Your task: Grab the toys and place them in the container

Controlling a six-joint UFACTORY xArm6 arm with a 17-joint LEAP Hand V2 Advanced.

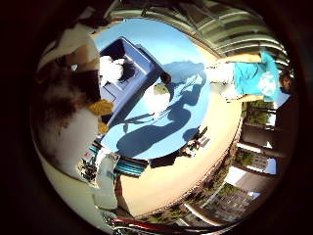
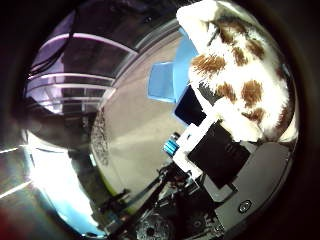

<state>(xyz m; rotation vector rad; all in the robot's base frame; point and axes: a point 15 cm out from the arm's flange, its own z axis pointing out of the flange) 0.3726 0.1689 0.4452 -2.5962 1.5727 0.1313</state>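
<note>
Thumb-side palm view. A plush toy (image 2: 240, 75), white fur with brown patches, fills much of the view and sits close against the palm. White and black parts of the hand (image 2: 215, 150) lie right beside the toy, one white finger segment touching its fur; whether the fingers curl round it cannot be told from here. A small teal part (image 2: 170, 146) shows at the edge of the hand. Past the toy, a slice of the blue bench (image 2: 183, 65) and a separate blue panel (image 2: 161, 82) lie over a pale paved floor (image 2: 135, 125). Beyond the floor, a curved railing (image 2: 75, 75) stands in shadow.
</note>
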